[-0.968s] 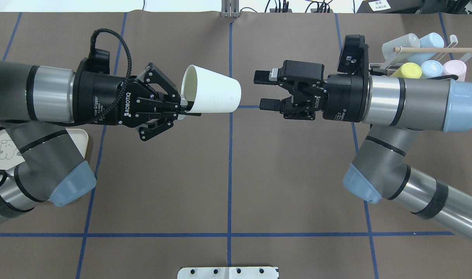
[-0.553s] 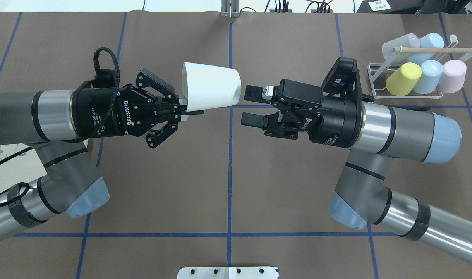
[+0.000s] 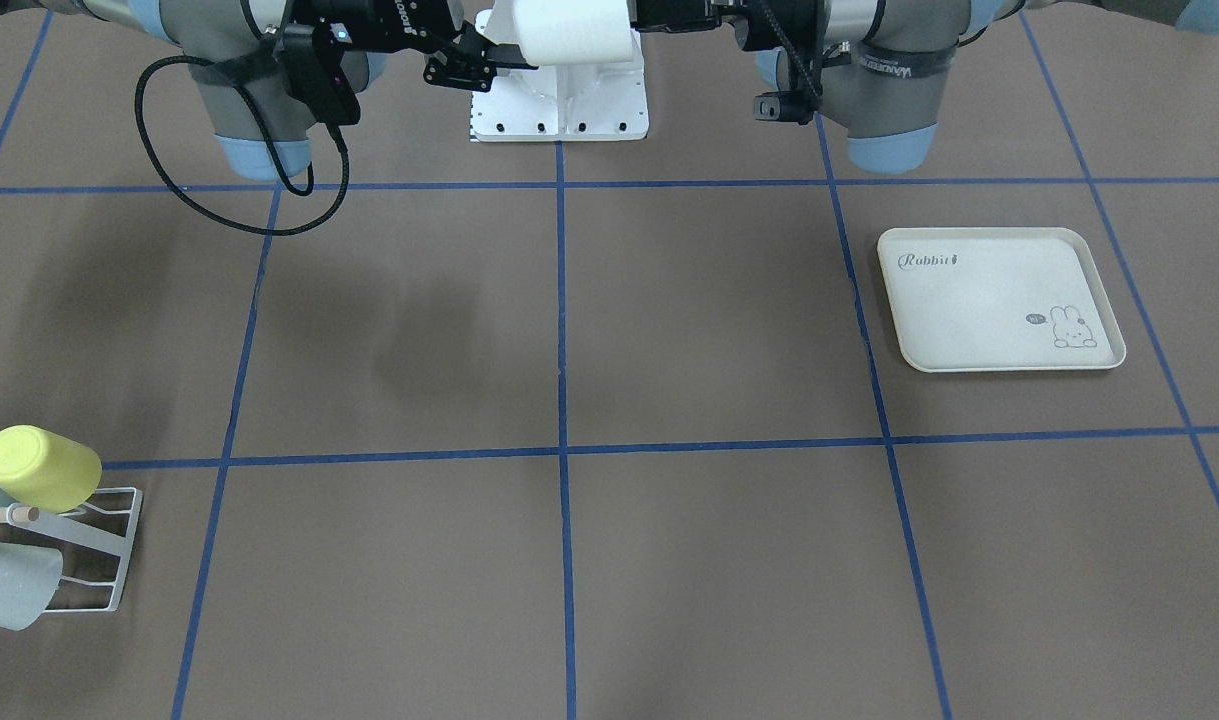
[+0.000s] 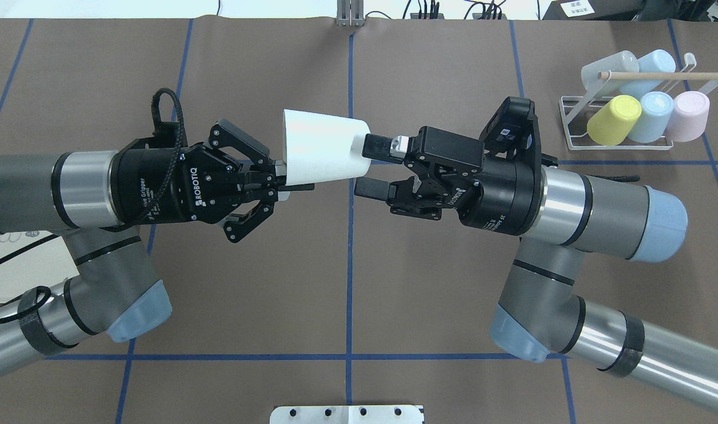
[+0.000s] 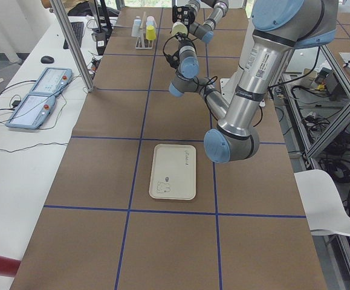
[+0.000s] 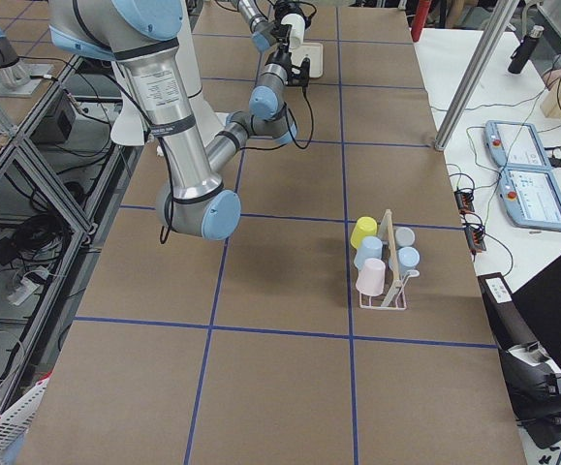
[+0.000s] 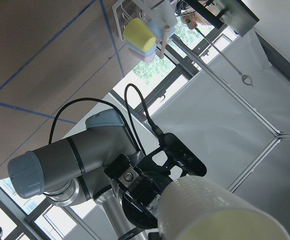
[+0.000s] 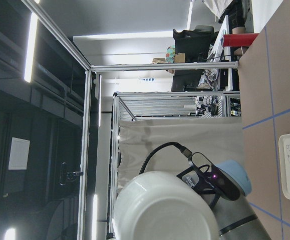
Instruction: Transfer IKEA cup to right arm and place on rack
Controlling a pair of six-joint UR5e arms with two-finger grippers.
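I see the brown table (image 4: 394,265) with blue tape lines and the rack (image 4: 624,138) far right. Both arms lie level, facing each other. The left gripper (image 4: 283,178) pinches the rim of the white cup (image 4: 320,150) in the air; the right gripper (image 4: 370,166) is spread at its base.

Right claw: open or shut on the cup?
Open. Overhead, the right claw straddles the base of the cup, its lower finger clear of it.

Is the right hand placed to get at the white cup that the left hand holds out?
Likely yes. The right hand, open, is right at the white cup's base end with nothing between them. The left hand pinches only the rim, so the cup's body is free.
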